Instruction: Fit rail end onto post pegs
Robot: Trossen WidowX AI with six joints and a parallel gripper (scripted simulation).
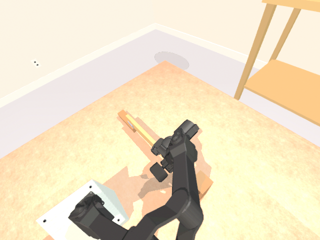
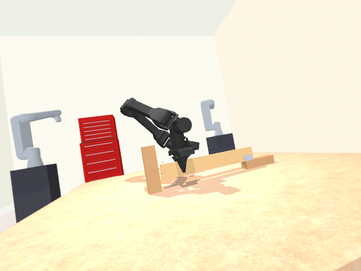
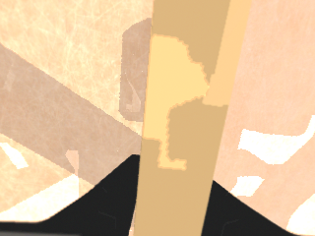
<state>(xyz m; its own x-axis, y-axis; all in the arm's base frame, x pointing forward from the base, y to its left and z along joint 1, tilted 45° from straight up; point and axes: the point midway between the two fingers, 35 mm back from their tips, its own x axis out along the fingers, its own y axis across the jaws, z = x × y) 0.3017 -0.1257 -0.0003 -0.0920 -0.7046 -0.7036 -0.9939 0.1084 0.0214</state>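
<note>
The long rail [image 1: 140, 130] [image 2: 218, 158] [image 3: 182, 123] is off the table at its near end. Its far end is at the metal bracket [image 1: 130, 124] [image 2: 247, 157] on the low footboard block [image 1: 123, 113] [image 2: 260, 162]. My gripper [image 2: 183, 170] [image 3: 157, 164] points down and is shut on the rail close to its near end. The upright post [image 1: 204, 180] [image 2: 151, 170] stands just beyond that end. In the exterior view a narrow gap separates them, with short bits of the pegs [image 2: 159, 168] showing. The holes are hidden, so how far the pegs enter cannot be told.
A white box-like base [image 1: 64, 206] stands on the table left of my arm in the top view. My arm hangs over the rail's near part and partly hides the post there. A wooden shelf [image 1: 289, 85], a red cabinet [image 2: 100, 148] and two grey robot arms stand beyond the table.
</note>
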